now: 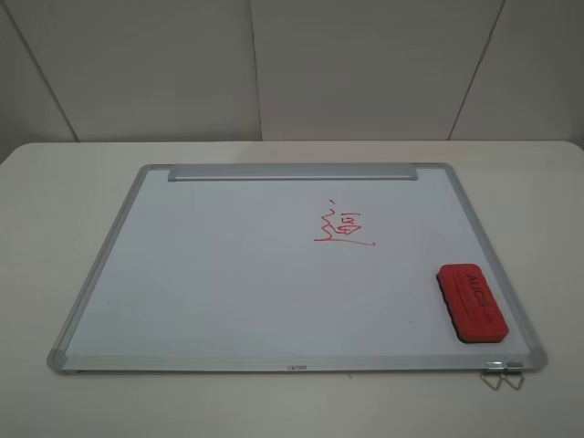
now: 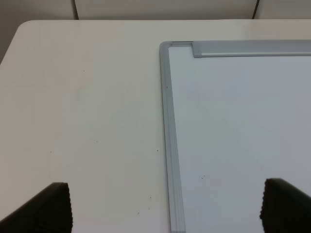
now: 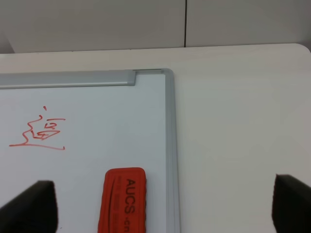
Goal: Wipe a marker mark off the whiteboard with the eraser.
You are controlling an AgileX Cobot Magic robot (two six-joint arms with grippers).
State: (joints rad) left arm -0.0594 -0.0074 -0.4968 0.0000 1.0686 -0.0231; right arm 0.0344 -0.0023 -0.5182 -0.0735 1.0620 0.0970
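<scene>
The whiteboard (image 1: 228, 292) lies flat on the table, its grey strip (image 1: 292, 172) along the far edge. The red eraser (image 1: 472, 303) rests on the board near its front right corner, lettering up. The thin mark of two short strokes crossed by a long one shows in no view. Neither gripper appears in the exterior high view. My left gripper (image 2: 170, 206) is open above the board's left frame (image 2: 167, 121). Held over the eraser (image 3: 124, 201) and the right frame (image 3: 170, 145), my right gripper (image 3: 163, 206) is open too, touching nothing.
A dense, boxy red character with a long underline (image 1: 342, 225) is drawn right of the board's middle, also seen from the right wrist (image 3: 41, 133). A small metal clip (image 1: 502, 374) sticks out under the front right corner. White table (image 1: 55, 201) surrounds the board.
</scene>
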